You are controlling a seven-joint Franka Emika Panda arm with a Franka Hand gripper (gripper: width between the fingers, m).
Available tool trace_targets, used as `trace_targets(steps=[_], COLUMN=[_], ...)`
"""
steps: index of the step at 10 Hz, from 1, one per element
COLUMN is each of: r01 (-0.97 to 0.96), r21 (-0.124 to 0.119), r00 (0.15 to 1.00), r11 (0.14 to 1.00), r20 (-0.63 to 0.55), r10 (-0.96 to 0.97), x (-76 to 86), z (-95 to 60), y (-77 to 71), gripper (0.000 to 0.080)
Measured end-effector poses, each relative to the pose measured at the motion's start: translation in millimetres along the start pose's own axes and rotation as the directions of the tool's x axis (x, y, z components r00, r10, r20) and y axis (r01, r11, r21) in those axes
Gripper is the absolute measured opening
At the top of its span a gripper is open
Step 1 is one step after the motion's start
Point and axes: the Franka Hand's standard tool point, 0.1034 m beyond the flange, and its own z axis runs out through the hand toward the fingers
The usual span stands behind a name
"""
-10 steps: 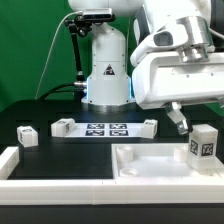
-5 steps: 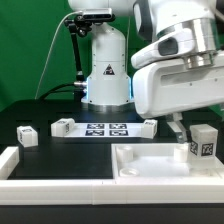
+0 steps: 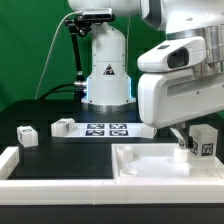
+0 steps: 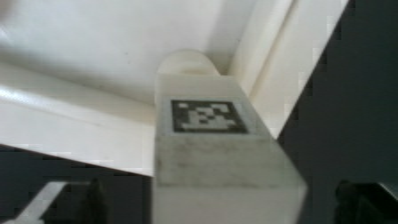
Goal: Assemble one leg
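Note:
A leg (image 3: 205, 141), a small white block with a black-and-white tag, stands upright at the right corner of the large white panel (image 3: 150, 160). My gripper (image 3: 190, 146) hangs right at it, one finger (image 3: 181, 137) showing beside the block. In the wrist view the leg (image 4: 214, 120) fills the middle, with my gripper (image 4: 214, 206) open around it. Dark gaps show between the block and each finger (image 4: 57, 204). Three more legs lie on the table: one (image 3: 27, 135) at the exterior view's left, one (image 3: 63, 126) beside the marker board, and one (image 3: 147, 126) partly behind my hand.
The marker board (image 3: 105, 129) lies flat in front of the robot base (image 3: 106, 70). A white raised frame (image 3: 12, 160) runs along the front and left. The panel's rim (image 4: 267, 60) is close to the leg.
My hand has come down, closing in on the standing leg. The leg and the other parts have not moved.

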Motion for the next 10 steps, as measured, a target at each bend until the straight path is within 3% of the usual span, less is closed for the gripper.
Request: trace_targets(steps=[2,3,4,8,10], r01=[-0.001,-0.001,-0.001,-0.022,-0.333], r21=[-0.007,-0.006,-0.006,-0.005,-0.008], r00=[1.000,1.000,1.000,1.000,0.942], r11=[1.000,1.000,1.000,1.000,0.943], r20=[-0.018,-0.018,-0.018,-0.018,-0.046], r10=[0.001,0.000,0.000,0.022,0.332], x=[0.6,0.5,0.5,0.4,0.3], z=[2.0,2.1,2.2,2.6,3.6], y=[3.3,3.2,3.3,2.9,6.6], gripper=[0.0392,0.0392,0.0290,0.0290,0.0290])
